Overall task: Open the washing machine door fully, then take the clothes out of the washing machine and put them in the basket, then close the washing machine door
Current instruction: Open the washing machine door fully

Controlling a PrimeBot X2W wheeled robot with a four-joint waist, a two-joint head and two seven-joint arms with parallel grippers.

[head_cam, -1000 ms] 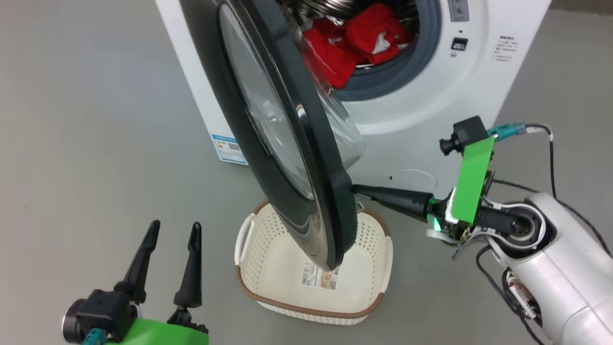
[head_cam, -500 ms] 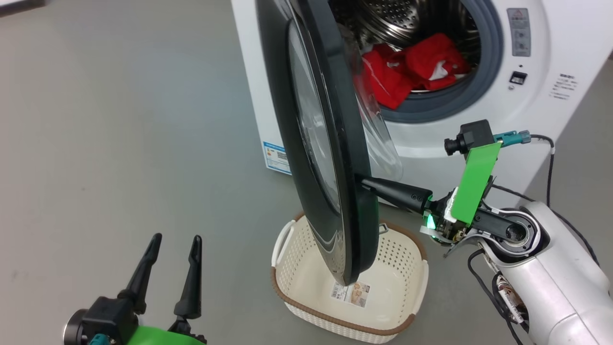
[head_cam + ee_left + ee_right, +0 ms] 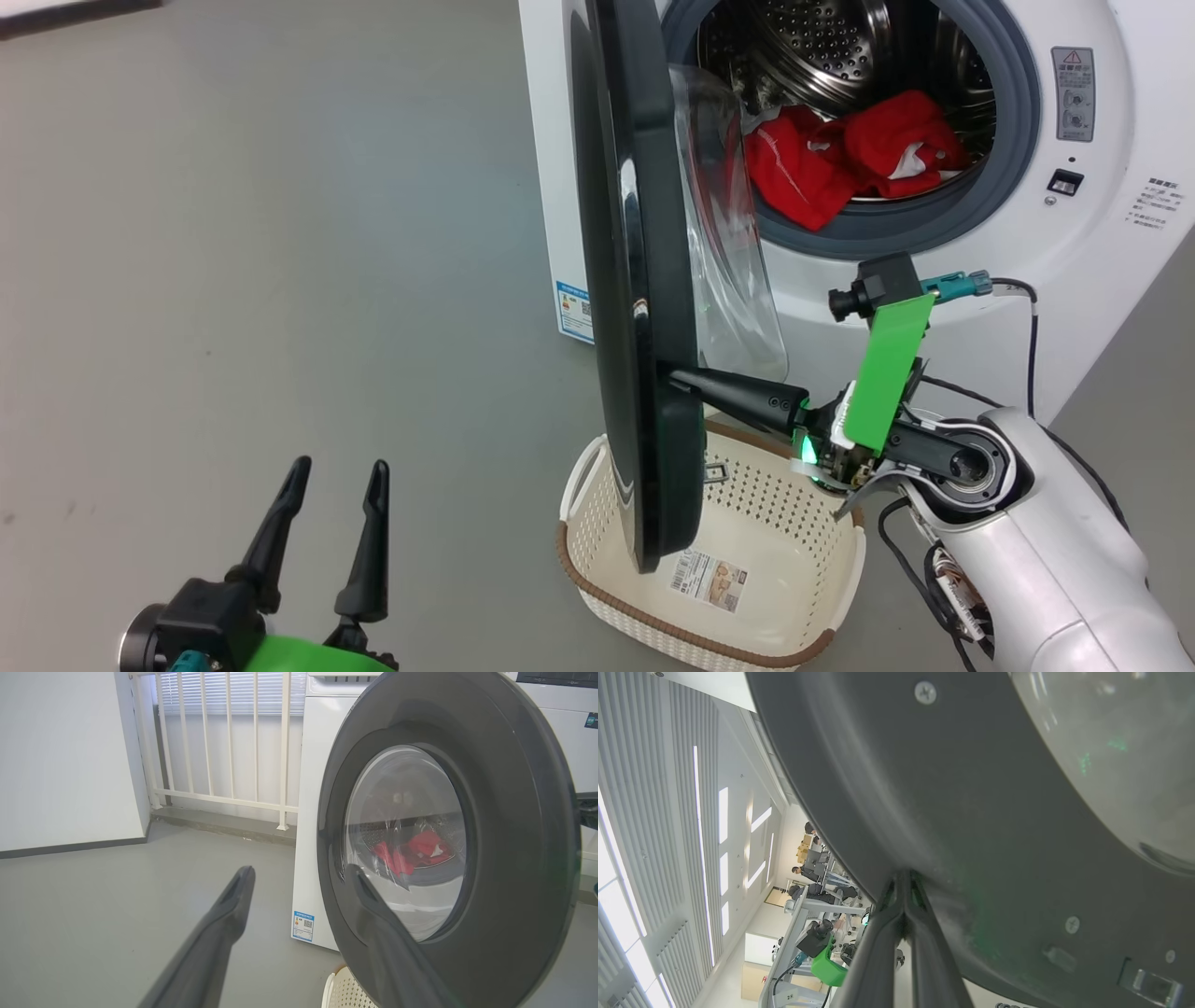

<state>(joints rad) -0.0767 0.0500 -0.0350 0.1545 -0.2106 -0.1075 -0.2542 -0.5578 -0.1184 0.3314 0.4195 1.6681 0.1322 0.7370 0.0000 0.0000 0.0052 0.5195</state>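
Right gripper [image 3: 676,377] has its two long fingers pressed tight together, pinching nothing, tips planted against the inner side of the washing machine door [image 3: 644,280] low on its black rim; the right wrist view confirms it, right gripper [image 3: 903,877] butted onto the door's [image 3: 971,812] dark inner face just beside the glass bowl. Over at the near left, the left gripper [image 3: 339,465] hangs with fingers spread wide and empty, well apart from the door, and its own camera looks past the left gripper [image 3: 301,875] at the door's [image 3: 514,812] outer face. That door stands edge-on to the head view, roughly square to the front of the washing machine [image 3: 1092,271], so by my read we're in step one, opening, and not fully there. Red clothes [image 3: 850,154] lie heaped in the steel drum [image 3: 822,47], some lapping the grey gasket. Down on the floor the basket [image 3: 803,523] sits empty right in front, the door's lower edge hanging over its left part. Next move, I'd say: push that rim further round to the left until the mouth is clear, minding the tips don't skate off the glossy edge
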